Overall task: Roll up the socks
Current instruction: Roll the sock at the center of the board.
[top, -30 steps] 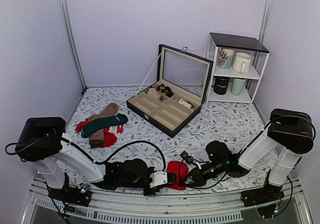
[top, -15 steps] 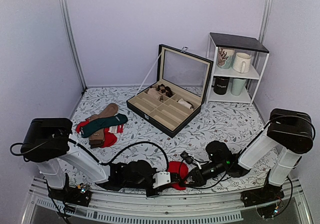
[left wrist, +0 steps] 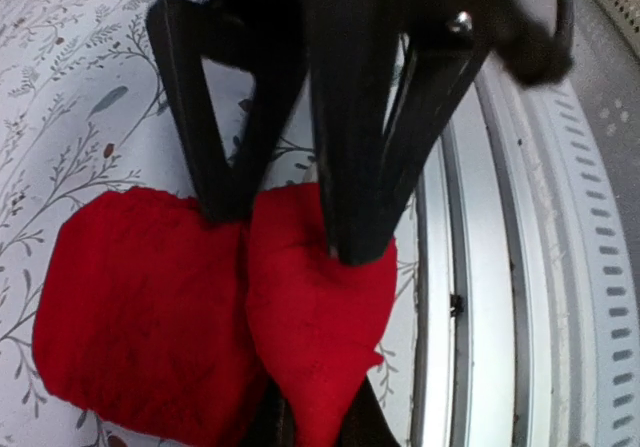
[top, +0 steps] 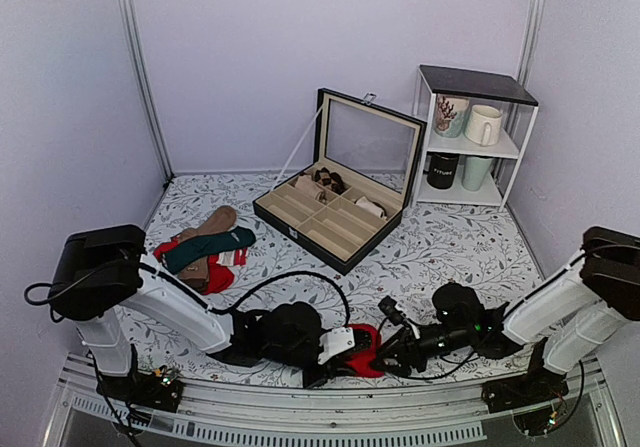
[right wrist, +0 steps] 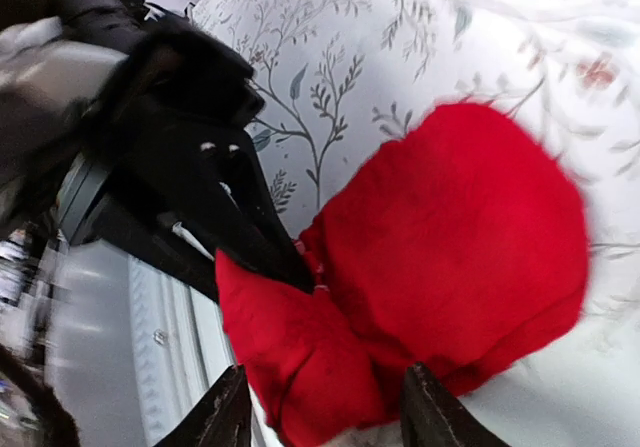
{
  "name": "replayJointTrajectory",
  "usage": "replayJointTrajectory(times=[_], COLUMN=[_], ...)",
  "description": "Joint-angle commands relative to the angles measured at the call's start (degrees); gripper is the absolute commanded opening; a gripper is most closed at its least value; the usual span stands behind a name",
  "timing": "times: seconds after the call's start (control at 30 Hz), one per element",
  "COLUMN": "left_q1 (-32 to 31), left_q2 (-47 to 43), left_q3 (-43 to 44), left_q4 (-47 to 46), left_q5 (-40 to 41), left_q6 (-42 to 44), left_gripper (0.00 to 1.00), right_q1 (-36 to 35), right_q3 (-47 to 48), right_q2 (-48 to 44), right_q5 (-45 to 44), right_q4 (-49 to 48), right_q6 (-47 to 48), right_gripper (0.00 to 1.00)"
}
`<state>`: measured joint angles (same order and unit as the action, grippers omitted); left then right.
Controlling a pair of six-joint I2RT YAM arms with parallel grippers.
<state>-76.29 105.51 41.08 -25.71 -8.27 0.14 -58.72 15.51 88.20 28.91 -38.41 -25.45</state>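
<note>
The only writing in view is a short line of white lettering on the black mug (top: pixel 442 170), which stands on the lower level of the white shelf rack (top: pixel 512 143) at the back right. It is too small to make out. No other text, brand or number can be read.

Walls (top: pixel 250 57): pale lilac, plain, evenly lit.
Posts (top: pixel 143 77): slim metal, upright in each back corner.
Table (top: pixel 460 242): white cloth printed with grey leafy sprigs.
Rail (top: pixel 300 429): ribbed metal along the near edge.
Rack (top: pixel 475 84): white wire, black top, two shelves, back right corner.
Mugs (top: pixel 483 124): on both rack shelves.
Case (top: pixel 368 145): black, lid raised, beige compartments, just left of the rack.
Light: soft, diffuse, faint shadows.
</note>
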Motion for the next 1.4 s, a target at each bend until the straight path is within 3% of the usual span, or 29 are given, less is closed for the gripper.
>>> replayJointTrajectory(times=[0.0, 0.13, 0.27, 0.53, 0.8, 1.0, 1.27, 1.33, 1.37], left_q1=[1.2, 2.4, 4.0, 4.9, 4.9, 5.0, 5.1, 5.0, 5.0], left_q2=[6.2, 9.6, 10.6, 10.1, 10.3, 10.3, 10.6, 8.7, 6.6], left_q3=[-1.7, -3.7, -4.5, -5.0, -4.5, -4.9, -3.8, -4.1, -4.4], left_q4=[13.3, 11.8, 11.4, 12.6, 13.1, 12.6, 13.8, 13.5, 13.1], left_q5=[-11.7, -14.1, -15.9, -16.7, -16.7, -16.7, -14.7, -10.7, -8.5], left_q6=[-8.1, -12.2, -14.0, -13.6, -13.0, -13.0, -12.5, -12.9, -12.8], left_gripper=[0.00, 0.00, 0.00, 0.00, 0.00, 0.00, 0.00, 0.08, 0.18], right_q1=[-3.9, -8.5, -14.4, -20.6, -21.4, -21.8, -22.4, -22.4, -22.4], right_q3=[-5.5, -5.6, -3.5, -3.7, -3.0, -1.0, -0.2, -0.2, -0.2], right_q2=[-11.9, -13.7, -9.9, -5.7, -4.2, -2.0, -3.6, -4.6, -5.0], right_q5=[-15.7, -20.6, -25.0, -33.1, -38.6, -37.6, -38.0, -37.0, -36.3], right_q4=[-3.9, -6.2, -7.2, -5.4, -2.2, 2.2, 6.5, 7.7, 8.4], right_q6=[16.1, 31.6, 39.1, 35.0, 31.8, 27.6, 22.3, 20.5, 19.7], right_gripper=[0.60, 0.63, 0.63, 0.63, 0.63, 0.52, 0.20, 0.18, 0.18])
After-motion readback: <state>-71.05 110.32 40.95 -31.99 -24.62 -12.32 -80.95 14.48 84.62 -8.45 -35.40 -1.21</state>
